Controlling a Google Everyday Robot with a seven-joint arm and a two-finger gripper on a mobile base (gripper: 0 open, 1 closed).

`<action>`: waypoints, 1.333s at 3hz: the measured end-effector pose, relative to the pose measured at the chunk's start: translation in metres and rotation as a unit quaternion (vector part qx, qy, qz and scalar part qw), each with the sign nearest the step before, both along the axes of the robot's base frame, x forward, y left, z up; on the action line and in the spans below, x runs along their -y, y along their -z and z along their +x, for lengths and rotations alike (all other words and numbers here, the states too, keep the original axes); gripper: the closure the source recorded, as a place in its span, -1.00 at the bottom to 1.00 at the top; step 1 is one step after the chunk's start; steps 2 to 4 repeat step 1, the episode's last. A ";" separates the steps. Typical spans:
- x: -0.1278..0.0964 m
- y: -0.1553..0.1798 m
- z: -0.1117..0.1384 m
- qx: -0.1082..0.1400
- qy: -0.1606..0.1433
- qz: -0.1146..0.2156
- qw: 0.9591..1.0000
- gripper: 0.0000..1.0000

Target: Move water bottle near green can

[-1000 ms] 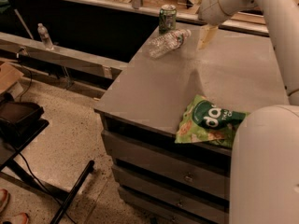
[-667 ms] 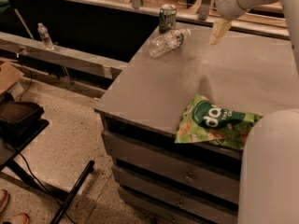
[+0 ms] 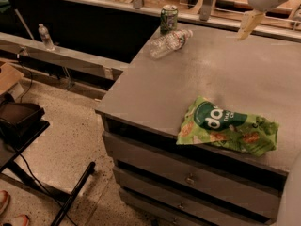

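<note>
The water bottle, clear ribbed plastic with a white cap, lies on its side at the far left corner of the grey tabletop. The green can stands upright just behind it, very close to or touching the bottle. My gripper, cream-coloured, hangs above the table's far right side, well to the right of the bottle and can. It touches neither and holds nothing that I can see.
A green snack bag lies at the table's front right edge. Drawers are under the tabletop. A small upright bottle stands on a ledge at far left. A black stand sits on the floor at left.
My arm has moved right and up, away from the bottle and can. The bottle and can have stayed where they were.
</note>
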State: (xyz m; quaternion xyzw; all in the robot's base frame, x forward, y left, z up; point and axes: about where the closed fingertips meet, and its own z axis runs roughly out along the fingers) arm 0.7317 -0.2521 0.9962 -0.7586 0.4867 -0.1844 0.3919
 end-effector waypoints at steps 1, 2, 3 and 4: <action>0.000 0.000 0.000 0.000 0.000 0.000 1.000 -1.00; 0.000 0.000 0.000 0.000 0.000 0.000 1.000 -1.00; 0.000 0.000 0.000 0.000 0.000 0.000 1.000 -1.00; 0.000 0.000 0.000 0.000 0.000 0.000 1.000 -1.00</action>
